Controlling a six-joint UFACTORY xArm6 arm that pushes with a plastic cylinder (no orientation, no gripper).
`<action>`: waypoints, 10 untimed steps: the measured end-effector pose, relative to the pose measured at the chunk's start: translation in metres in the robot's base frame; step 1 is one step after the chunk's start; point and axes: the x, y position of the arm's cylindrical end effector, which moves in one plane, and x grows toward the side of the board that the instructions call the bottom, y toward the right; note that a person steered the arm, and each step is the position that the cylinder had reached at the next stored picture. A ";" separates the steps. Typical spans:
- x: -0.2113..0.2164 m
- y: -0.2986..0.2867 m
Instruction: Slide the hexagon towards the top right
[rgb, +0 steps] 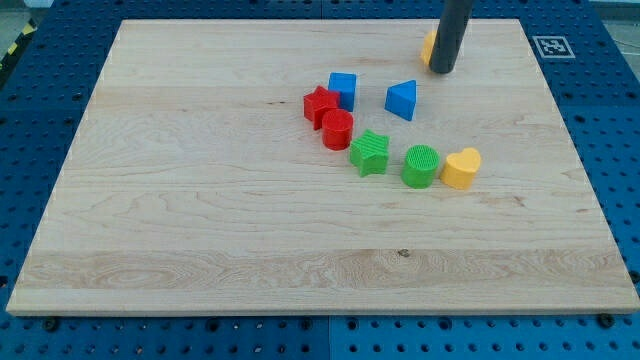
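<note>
The hexagon is a yellow-orange block (428, 47) near the view's top right, mostly hidden behind my rod, so only its left edge shows. My tip (442, 71) rests on the board just to the right of and below that block, touching or nearly touching it. The other blocks lie in a cluster at the board's middle, well below and to the left of my tip.
A blue cube (343, 90), a red star (320, 104), a red cylinder (338, 130), a blue triangular block (402, 99), a green star (370, 152), a green cylinder (421, 166) and a yellow heart (462, 168) lie on the wooden board (200, 200). A fiducial marker (549, 45) sits beyond the top right corner.
</note>
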 end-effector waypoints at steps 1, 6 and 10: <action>-0.001 -0.020; -0.036 -0.008; -0.024 0.010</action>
